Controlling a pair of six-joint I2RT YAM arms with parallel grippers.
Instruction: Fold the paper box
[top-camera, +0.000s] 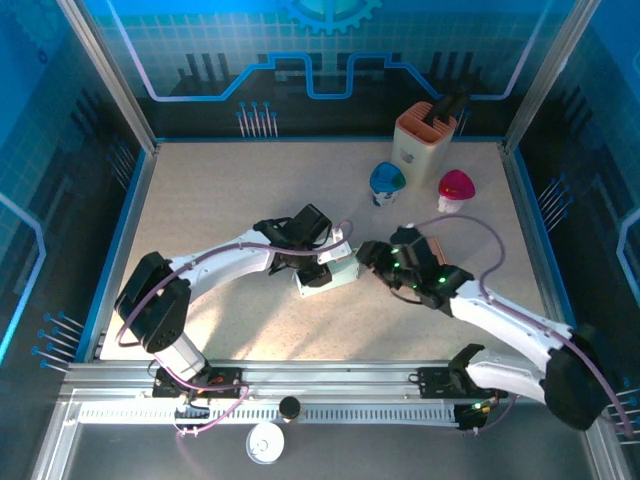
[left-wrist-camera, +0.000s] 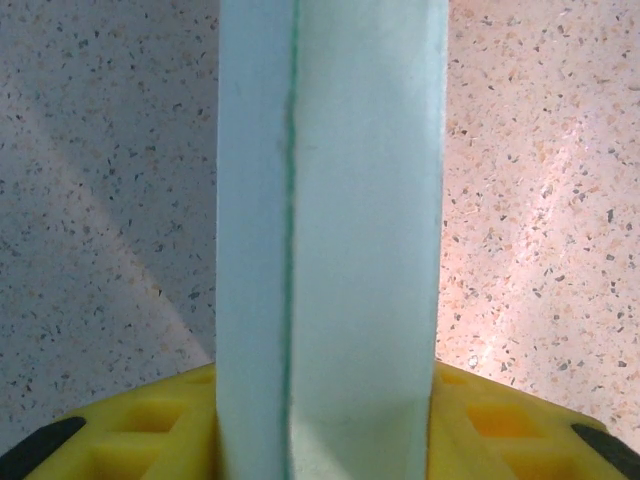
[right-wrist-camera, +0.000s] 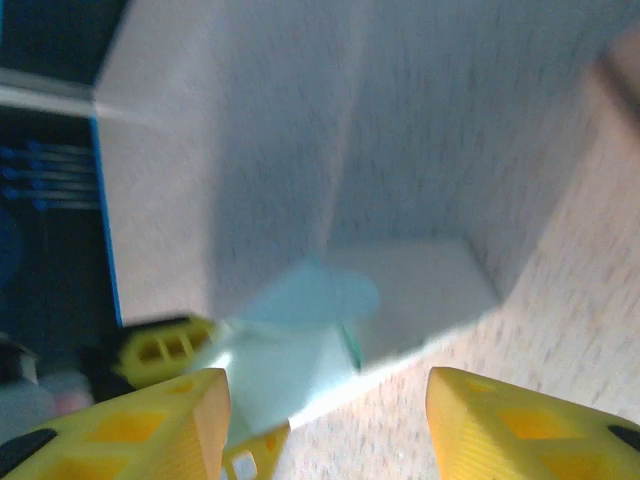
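Observation:
The paper box (top-camera: 342, 277) is a small pale green-white carton lying mid-table. My left gripper (top-camera: 318, 272) is shut on its left end. In the left wrist view the box (left-wrist-camera: 340, 220) stands up between the yellow fingers (left-wrist-camera: 500, 425), pressed on both sides, with my left gripper (left-wrist-camera: 330, 445) at its base. My right gripper (top-camera: 368, 256) hovers just right of the box, open. The right wrist view is blurred: the box (right-wrist-camera: 420, 290) lies ahead with a loose end flap (right-wrist-camera: 310, 300), and my right gripper (right-wrist-camera: 325, 420) has the box's end and a yellow finger of my left gripper in view between its fingertips.
At the back right stand an orange-and-white holder (top-camera: 424, 137), a blue-topped cup (top-camera: 386, 182) and a pink-topped cup (top-camera: 456, 188). The blue enclosure walls (top-camera: 130, 200) border the speckled tabletop. A white round disc (top-camera: 266, 443) lies below the front rail.

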